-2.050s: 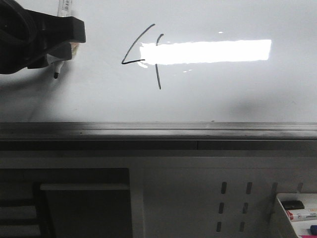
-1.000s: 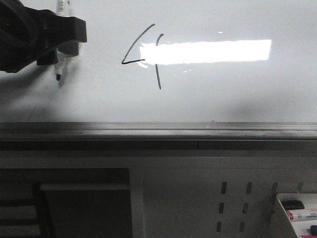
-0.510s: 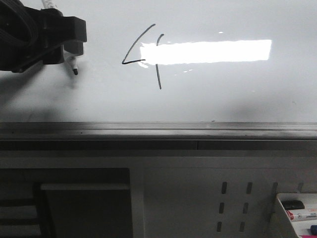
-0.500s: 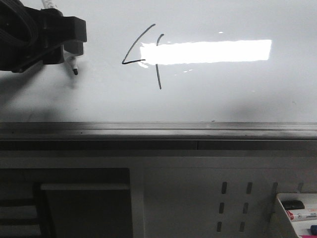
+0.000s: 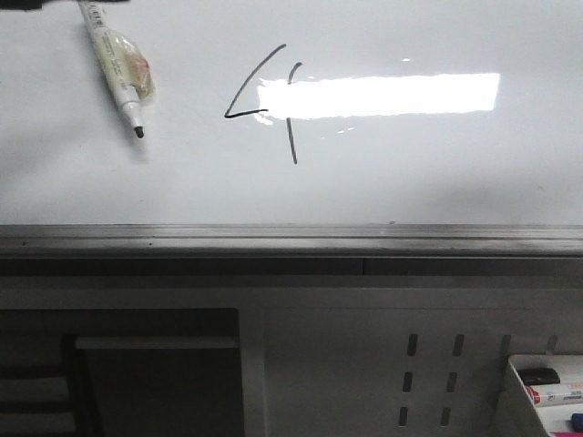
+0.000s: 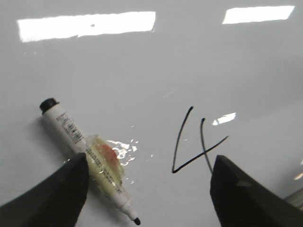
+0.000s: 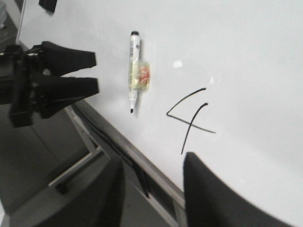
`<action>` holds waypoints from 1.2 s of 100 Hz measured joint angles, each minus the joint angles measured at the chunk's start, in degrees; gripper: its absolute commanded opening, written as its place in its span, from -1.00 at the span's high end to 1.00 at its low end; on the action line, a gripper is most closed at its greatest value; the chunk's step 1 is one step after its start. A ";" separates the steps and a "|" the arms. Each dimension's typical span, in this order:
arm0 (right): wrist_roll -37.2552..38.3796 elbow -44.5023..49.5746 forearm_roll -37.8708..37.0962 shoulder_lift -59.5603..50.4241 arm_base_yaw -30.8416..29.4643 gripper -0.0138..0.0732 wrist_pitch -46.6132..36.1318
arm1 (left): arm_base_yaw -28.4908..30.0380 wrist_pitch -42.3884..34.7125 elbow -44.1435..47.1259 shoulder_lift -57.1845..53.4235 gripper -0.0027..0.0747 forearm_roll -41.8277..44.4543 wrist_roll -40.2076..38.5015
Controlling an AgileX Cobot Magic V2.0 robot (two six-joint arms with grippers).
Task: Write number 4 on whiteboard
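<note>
The number 4 [image 5: 291, 137] is drawn in thin black strokes on the whiteboard [image 5: 410, 173], left of the bright reflection. It also shows in the left wrist view [image 6: 202, 152] and the right wrist view [image 7: 189, 125]. A white marker [image 5: 117, 64] with a yellowish wrap lies free on the board, left of the 4, black tip uncapped. My left gripper [image 6: 150, 161] is open above the board, the marker [image 6: 90, 156] beside one finger, not gripped. The right wrist view shows that gripper [image 7: 96, 72] apart from the marker [image 7: 135, 66]. My right gripper [image 7: 151, 161] is open and empty near the board's edge.
A grey metal rail [image 5: 291, 238] runs along the board's near edge. Below it is a grey perforated panel [image 5: 428, 364], a tray with spare markers [image 5: 547, 391] at the lower right, and a dark opening [image 5: 155, 382] at the lower left.
My left gripper held the marker over the board's left part, then let it go and withdrew out of the front view's top left. The marker now lies on the board.
</note>
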 measured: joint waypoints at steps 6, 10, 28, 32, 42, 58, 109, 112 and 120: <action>0.00 2.32 0.00 -2.75 0.00 0.86 -3.10 | 0.00 3.25 0.00 -3.82 -0.05 0.03 1.86; -0.32 4.39 0.00 -5.21 0.00 0.83 -5.03 | 0.00 5.31 0.00 -6.71 0.11 0.31 2.76; -2.61 14.86 0.31 -18.49 0.00 0.83 -16.29 | 0.00 13.82 0.13 -19.34 0.98 1.60 7.53; -2.98 17.45 0.46 -21.23 0.00 0.83 -18.61 | 0.00 15.68 0.29 -21.68 0.98 2.20 8.29; -3.30 23.22 0.61 -29.41 -0.09 0.83 -22.15 | 0.00 18.77 1.51 -28.27 0.98 3.65 9.02; -3.30 31.85 0.87 -40.39 -0.09 0.83 -23.05 | 0.00 20.66 5.87 -37.83 0.98 4.01 9.25; -3.40 40.94 1.67 -48.99 -0.09 0.83 -23.58 | 0.00 20.90 16.51 -52.77 0.98 1.39 9.38; -3.40 40.94 1.67 -48.99 -0.09 0.83 -23.58 | 0.00 20.90 16.51 -52.77 0.98 1.27 9.38; -3.40 40.94 1.67 -48.99 -0.09 0.83 -23.58 | 0.00 20.90 16.51 -52.77 0.98 1.00 9.38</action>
